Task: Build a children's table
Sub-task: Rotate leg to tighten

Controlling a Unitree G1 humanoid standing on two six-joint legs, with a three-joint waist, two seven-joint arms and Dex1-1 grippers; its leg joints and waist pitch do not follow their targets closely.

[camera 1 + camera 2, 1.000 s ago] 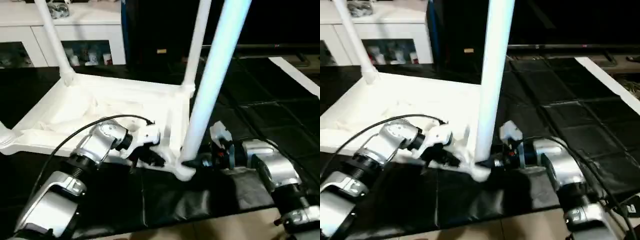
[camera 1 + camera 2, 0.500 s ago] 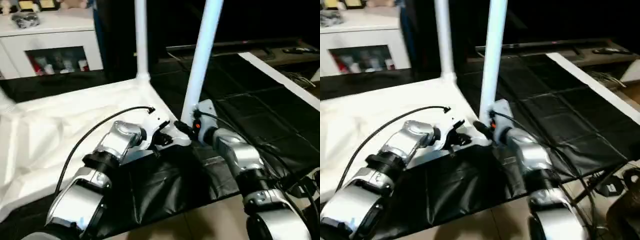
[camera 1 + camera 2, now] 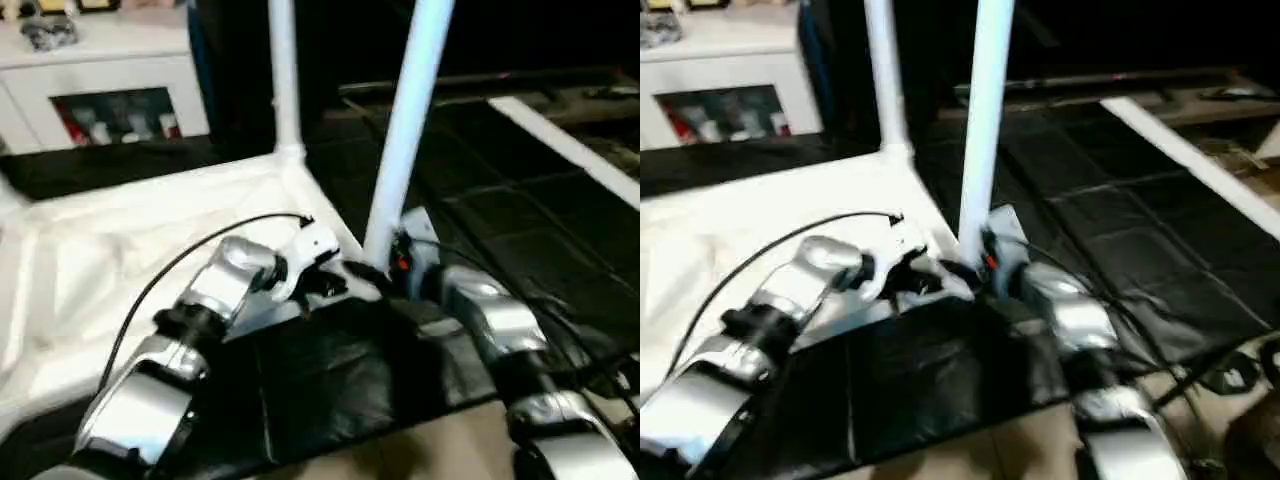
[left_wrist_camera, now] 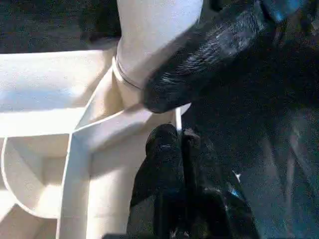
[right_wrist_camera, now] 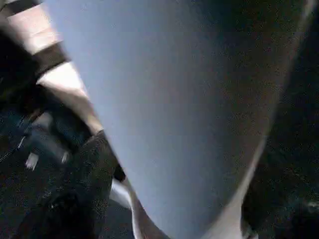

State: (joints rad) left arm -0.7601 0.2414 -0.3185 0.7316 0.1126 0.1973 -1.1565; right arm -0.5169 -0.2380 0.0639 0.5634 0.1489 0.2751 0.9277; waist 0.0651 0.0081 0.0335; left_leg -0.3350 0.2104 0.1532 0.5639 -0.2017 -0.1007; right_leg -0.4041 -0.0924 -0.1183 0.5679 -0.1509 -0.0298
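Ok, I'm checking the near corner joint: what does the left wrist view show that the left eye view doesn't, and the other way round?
Left wrist view alone: the ribs under the tabletop, the left pincer pinched on its edge, and a right pincer finger against the near leg just above the socket.
Left eye view alone: the far leg, the white cabinet and both silver forearms.
Shared: near leg, tabletop corner, both pincers.

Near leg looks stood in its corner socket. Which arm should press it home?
Probably the right. The right gripper sits at the base of the near leg, the shaft close against its wrist camera. The left gripper is shut on the tabletop rim, so it can steady that.
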